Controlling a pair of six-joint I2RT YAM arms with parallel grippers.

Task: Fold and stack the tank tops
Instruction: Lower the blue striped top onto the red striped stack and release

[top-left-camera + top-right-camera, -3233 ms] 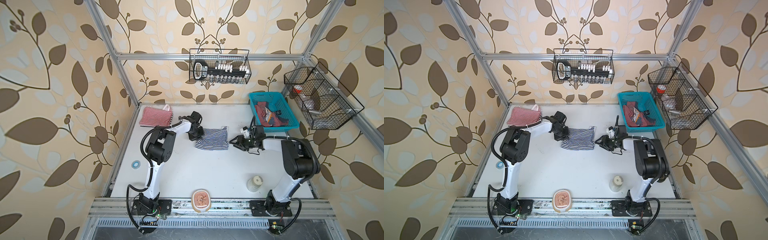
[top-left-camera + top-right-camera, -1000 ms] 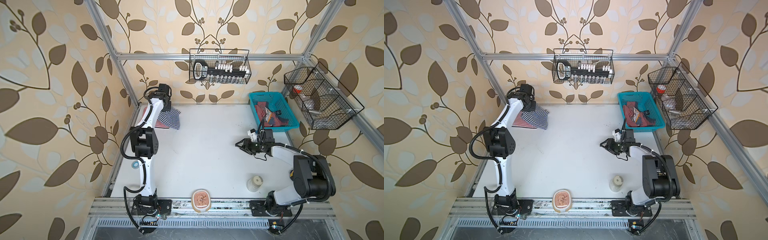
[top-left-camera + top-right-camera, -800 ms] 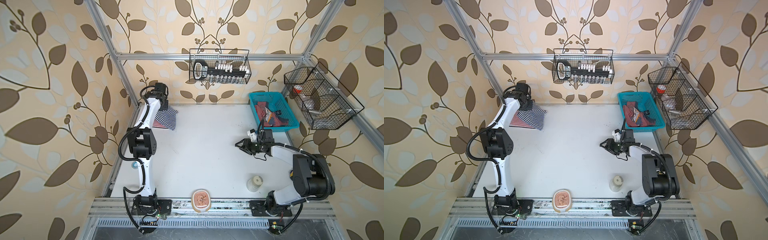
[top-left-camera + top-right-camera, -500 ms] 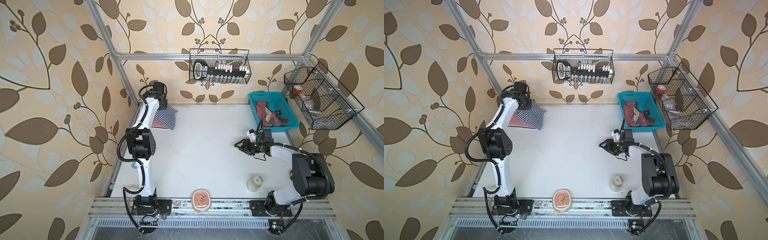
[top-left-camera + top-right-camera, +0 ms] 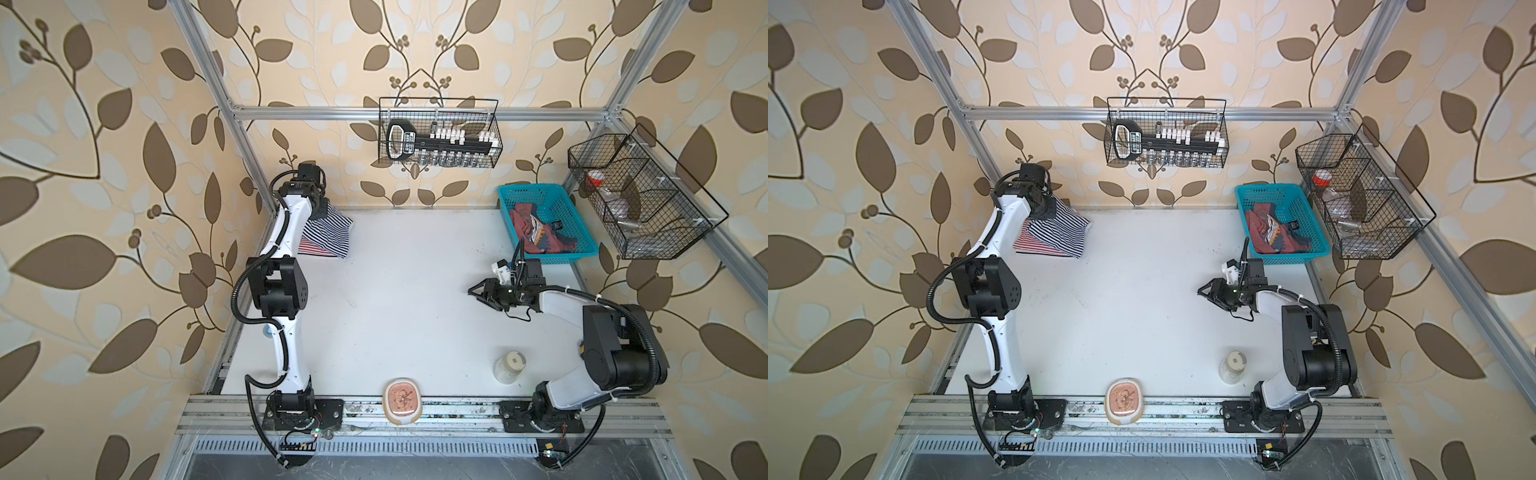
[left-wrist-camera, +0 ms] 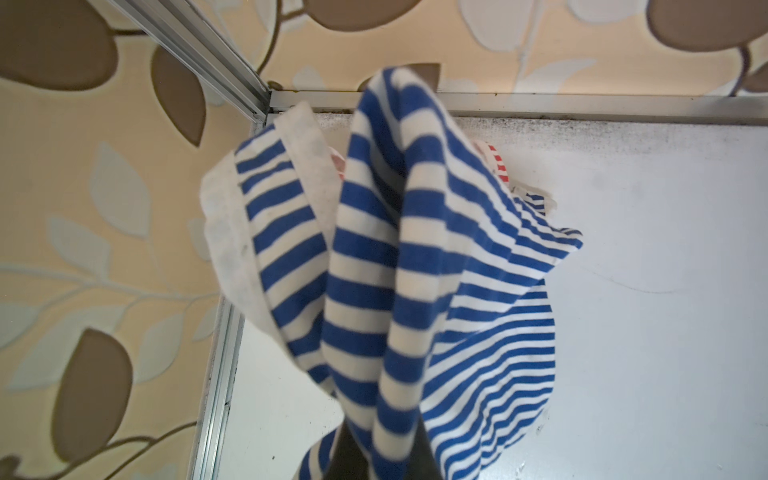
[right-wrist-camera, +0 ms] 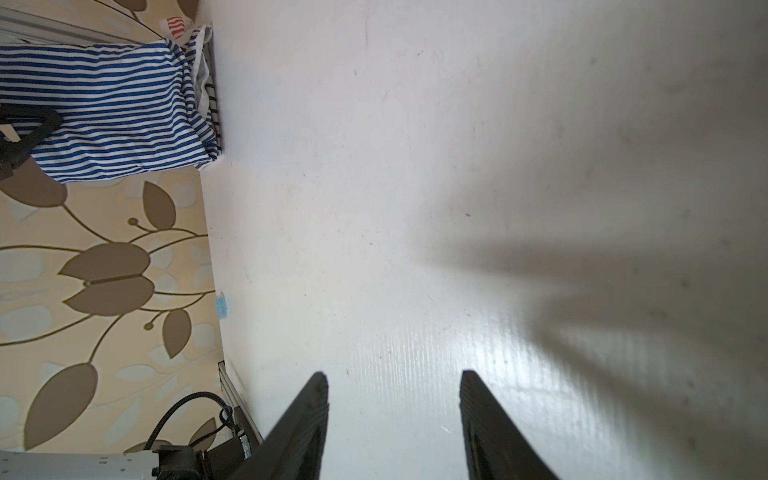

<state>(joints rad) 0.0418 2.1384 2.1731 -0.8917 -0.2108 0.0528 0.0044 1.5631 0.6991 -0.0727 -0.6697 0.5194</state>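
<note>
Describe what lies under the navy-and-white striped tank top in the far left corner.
A red-and-white striped tank top lies beneath the navy-and-white striped tank top; only one edge shows. The rest of it is covered.

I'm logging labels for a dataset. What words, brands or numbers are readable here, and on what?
None can be read for sure.
Label on the handle of the black tool: too blurred.
Badge print on the dusty red tank top: too small.
Square sticker on the lid of the jar: too small.
</note>
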